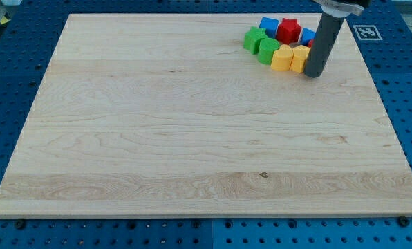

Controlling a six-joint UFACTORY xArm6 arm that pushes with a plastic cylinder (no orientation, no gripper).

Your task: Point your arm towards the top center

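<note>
Board is showing as pale wood, fine grain running along the view's left-right, smooth and matt, with 1 small dark knot near the view's bottom centre. Surrounding table is looking like blue painted metal or plastic, perforated with regular holes, slightly satin.

Rod is appearing dark grey, matt, smooth, possibly rubber or plastic sleeve; my tip is resting beside the yellow blocks.

Blocks are reading as painted wood or plastic, cannot tell which: 2 yellow, 2 green blocks, red blocks, blue blocks, all saturated, smooth, low sheen.
</note>
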